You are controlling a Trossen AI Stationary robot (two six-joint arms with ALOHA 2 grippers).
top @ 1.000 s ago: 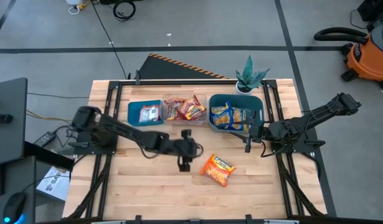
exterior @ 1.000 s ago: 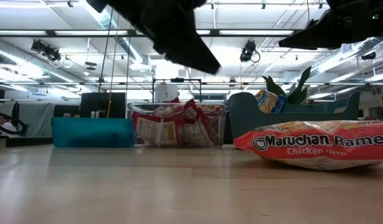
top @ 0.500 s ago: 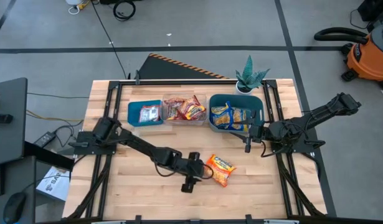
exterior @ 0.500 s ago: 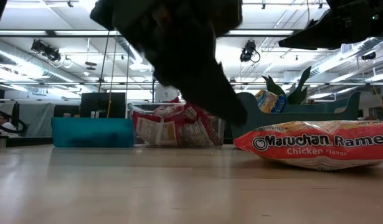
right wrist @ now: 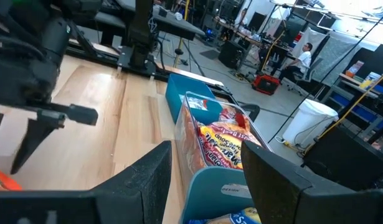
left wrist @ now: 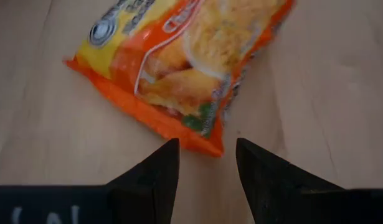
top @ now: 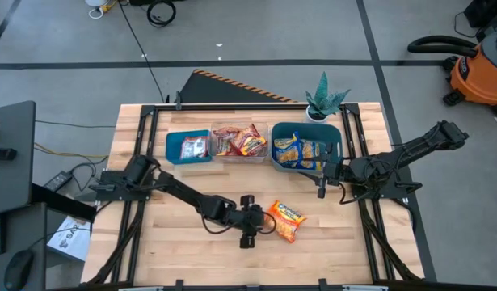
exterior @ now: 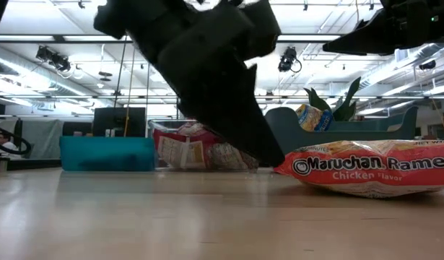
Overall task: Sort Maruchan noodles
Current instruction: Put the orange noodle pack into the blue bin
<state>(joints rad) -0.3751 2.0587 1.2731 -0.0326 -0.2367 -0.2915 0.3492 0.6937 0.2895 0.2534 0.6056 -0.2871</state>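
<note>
Left end effector (left wrist: 207, 163) moved closer to orange packet (top: 284, 221), fingers apart.

Orange packet (exterior: 366, 167) cut off at the low view's right edge; far end also cut off in the left wrist view. Red-orange packets (exterior: 189, 150) in the clear bin (exterior: 158, 130) partly hidden behind the left gripper (exterior: 268, 155). Contents of the small teal bin (top: 188, 147) too small to identify.
</note>
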